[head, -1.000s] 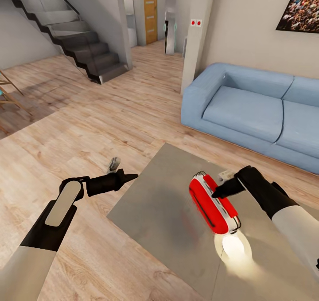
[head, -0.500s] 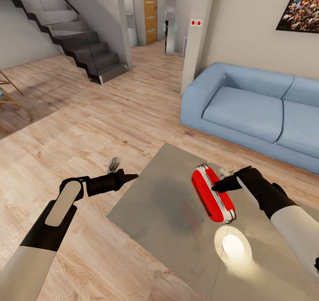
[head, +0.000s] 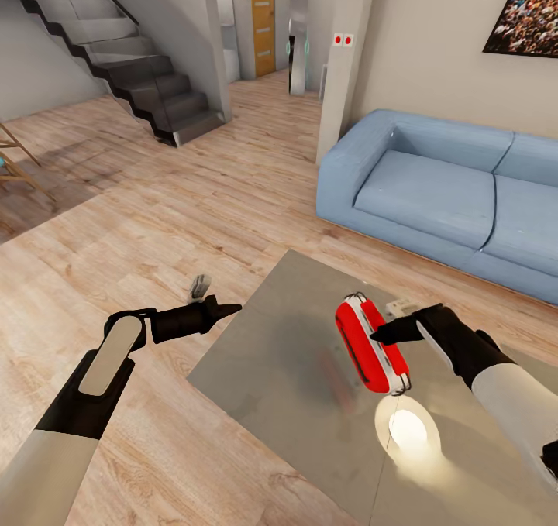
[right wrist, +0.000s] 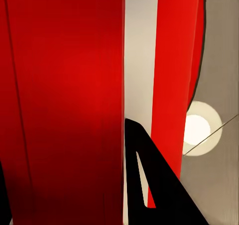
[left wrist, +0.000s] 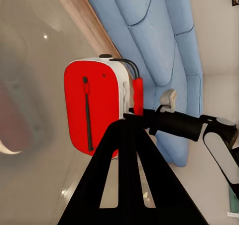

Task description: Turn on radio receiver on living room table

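The red radio receiver (head: 370, 344) with white trim is held tilted above the glossy grey table (head: 279, 363). My right gripper (head: 375, 337) is closed around the radio, its fingers held apart by the radio's body. In the right wrist view the red and white radio (right wrist: 59, 85) is very close, with the right gripper's fingers on either side of its red part. My left gripper (head: 235, 307) is shut and empty. It hovers at the table's left corner, well left of the radio. The left wrist view looks past the left gripper (left wrist: 125, 128) at the radio (left wrist: 92, 105) and the right gripper (left wrist: 137, 116) holding it.
A blue sofa (head: 442, 193) stands beyond the table on the light wood floor (head: 178, 201). A framed crowd picture (head: 527, 15) hangs above the sofa. A dark staircase (head: 132, 53) is at the back left and a wooden chair (head: 12, 162) at the left edge. A bright lamp reflection (head: 407, 429) lies on the table.
Held in the right gripper, the radio has turned and moved a little away from the lamp reflection. My right forearm has dropped slightly. The left arm has not moved.
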Robot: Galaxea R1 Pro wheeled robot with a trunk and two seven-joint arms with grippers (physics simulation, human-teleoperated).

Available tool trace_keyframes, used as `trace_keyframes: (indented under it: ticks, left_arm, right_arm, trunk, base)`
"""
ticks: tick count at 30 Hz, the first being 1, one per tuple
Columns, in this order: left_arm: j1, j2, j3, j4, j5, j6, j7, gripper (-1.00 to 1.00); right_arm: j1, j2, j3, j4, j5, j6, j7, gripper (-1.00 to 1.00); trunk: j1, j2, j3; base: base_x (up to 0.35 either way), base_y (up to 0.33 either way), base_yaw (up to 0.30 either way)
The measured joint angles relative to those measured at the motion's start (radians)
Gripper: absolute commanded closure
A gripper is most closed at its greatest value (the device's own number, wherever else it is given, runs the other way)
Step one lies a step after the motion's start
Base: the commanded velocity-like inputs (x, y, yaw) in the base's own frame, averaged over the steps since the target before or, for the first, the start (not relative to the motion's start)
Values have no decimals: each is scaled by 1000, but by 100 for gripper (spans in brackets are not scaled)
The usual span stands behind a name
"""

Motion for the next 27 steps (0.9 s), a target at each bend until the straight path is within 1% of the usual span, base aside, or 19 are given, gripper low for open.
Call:
trace_keyframes:
  ticks: [13, 16, 17, 19, 20, 21, 23, 27]
  left_arm:
    - [0, 0, 0, 0, 0, 0, 0, 100]
    - [0, 0, 0, 0, 0, 0, 0, 100]
    - [0, 0, 0, 0, 0, 0, 0, 100]
    - [0, 0, 0, 0, 0, 0, 0, 100]
    - [0, 0, 0, 0, 0, 0, 0, 100]
    - [0, 0, 0, 0, 0, 0, 0, 100]
    - [0, 0, 0, 0, 0, 0, 0, 100]
    - [0, 0, 0, 0, 0, 0, 0, 100]
  right_arm:
    - [0, 1, 0, 13, -7, -13, -1, 100]
    - [1, 10, 1, 21, -16, -12, -2, 100]
    - [1, 13, 1, 42, -14, -17, -2, 100]
    - [0, 16, 2, 93, 0, -60, -4, 100]
    - [1, 17, 2, 103, -4, -75, -3, 100]
    - [0, 17, 2, 111, -10, -88, -3, 100]
    - [0, 17, 2, 118, -6, -98, -3, 100]
    - [0, 17, 2, 121, -7, -102, -3, 100]
  trunk:
    - [0, 0, 0]
    - [0, 0, 0]
    - [0, 0, 0]
    - [0, 0, 0]
    - [0, 0, 0]
    - [0, 0, 0]
    - [0, 0, 0]
    - [0, 0, 0]
  base:
    - [0, 0, 0]
    - [0, 0, 0]
    - [0, 0, 0]
    - [0, 0, 0]
    - [0, 0, 0]
    - [0, 0, 0]
    - [0, 0, 0]
    - [0, 0, 0]
